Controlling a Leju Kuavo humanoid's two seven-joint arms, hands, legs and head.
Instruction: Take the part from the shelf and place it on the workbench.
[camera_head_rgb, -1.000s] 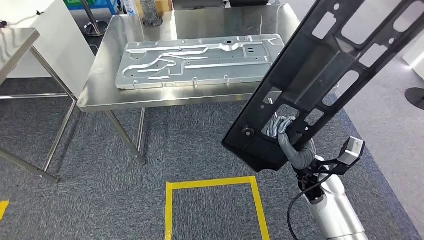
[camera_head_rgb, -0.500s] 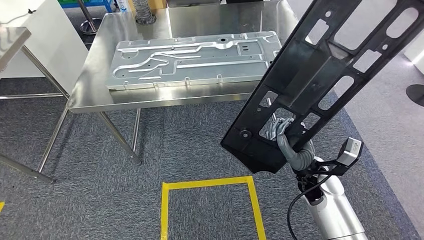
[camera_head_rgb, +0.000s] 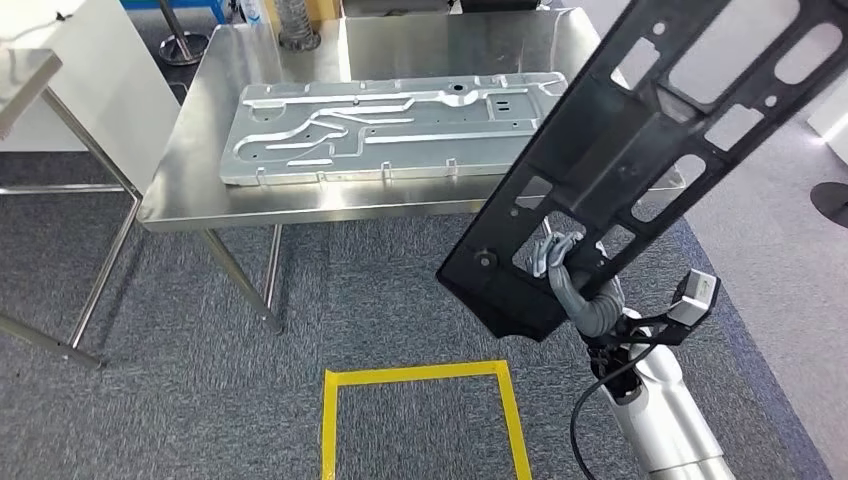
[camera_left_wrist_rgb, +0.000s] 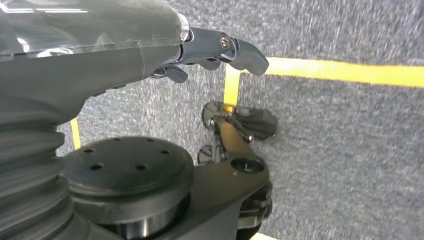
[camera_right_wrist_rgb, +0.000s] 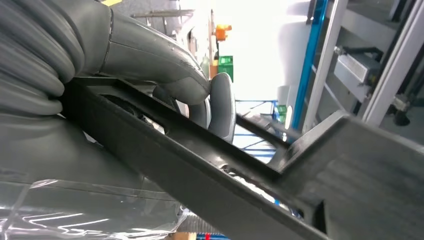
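My right hand (camera_head_rgb: 570, 275) grips a long black plastic frame part (camera_head_rgb: 640, 140) with several cut-outs, held low on its near end. The part slants up and to the right, in the air over the carpet in front of the steel workbench (camera_head_rgb: 300, 205). Its upper half overlaps the bench's right end in the head view. In the right wrist view the thumb and fingers of the right hand (camera_right_wrist_rgb: 150, 55) clamp a bar of the part (camera_right_wrist_rgb: 210, 175). My left hand (camera_left_wrist_rgb: 200, 50) hangs over the carpet, fingers apart and holding nothing.
A large silver stamped metal panel (camera_head_rgb: 390, 125) lies across most of the workbench. A yellow tape square (camera_head_rgb: 420, 372) marks the carpet just before me. A second steel table (camera_head_rgb: 30, 70) stands at the left. Pale floor (camera_head_rgb: 780, 240) lies to the right.
The whole picture has shifted a little left and then right, so the camera moved. My right hand keeps its hold on the black part, now slightly higher in the picture.
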